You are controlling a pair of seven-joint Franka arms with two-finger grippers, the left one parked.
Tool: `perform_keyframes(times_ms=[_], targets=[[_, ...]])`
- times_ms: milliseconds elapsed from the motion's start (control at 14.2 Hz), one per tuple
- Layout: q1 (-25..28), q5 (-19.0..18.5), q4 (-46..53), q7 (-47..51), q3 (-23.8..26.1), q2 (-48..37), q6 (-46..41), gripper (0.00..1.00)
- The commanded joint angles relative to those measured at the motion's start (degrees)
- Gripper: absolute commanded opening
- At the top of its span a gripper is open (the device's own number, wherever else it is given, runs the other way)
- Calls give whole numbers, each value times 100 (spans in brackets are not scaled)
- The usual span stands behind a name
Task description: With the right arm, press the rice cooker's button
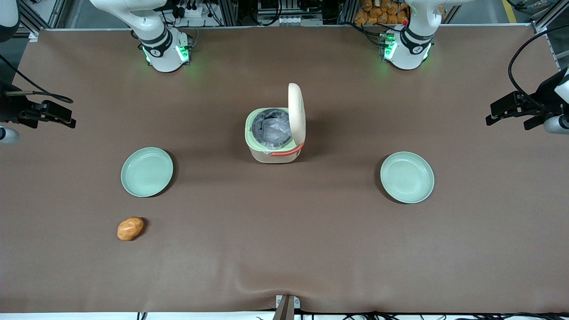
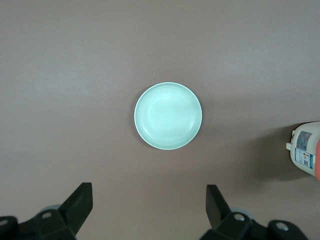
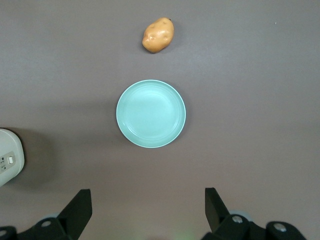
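Observation:
The beige rice cooker (image 1: 274, 153) stands in the middle of the table. Its lid (image 1: 297, 113) is up on edge, showing the pale green rim and grey bowl, and an orange-red band runs along its front. A part of its side with small buttons shows in the right wrist view (image 3: 9, 162), and an edge shows in the left wrist view (image 2: 306, 149). My right gripper (image 1: 53, 114) hangs high at the working arm's end of the table, far from the cooker. In the right wrist view the gripper (image 3: 148, 205) is open and empty, its fingers wide apart above bare table.
A pale green plate (image 1: 147, 172) (image 3: 151, 113) lies under the gripper's view. A potato (image 1: 130, 228) (image 3: 158, 35) lies nearer the front camera than that plate. A second green plate (image 1: 407, 177) (image 2: 168, 115) lies toward the parked arm's end.

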Motion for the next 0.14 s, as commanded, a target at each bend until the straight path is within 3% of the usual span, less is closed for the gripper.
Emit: perform_keyframes(times_ms=[0, 70], targets=[[9, -143, -115, -78, -7, -144, -1, 100], [9, -134, -115, -61, -7, -144, -10, 100]])
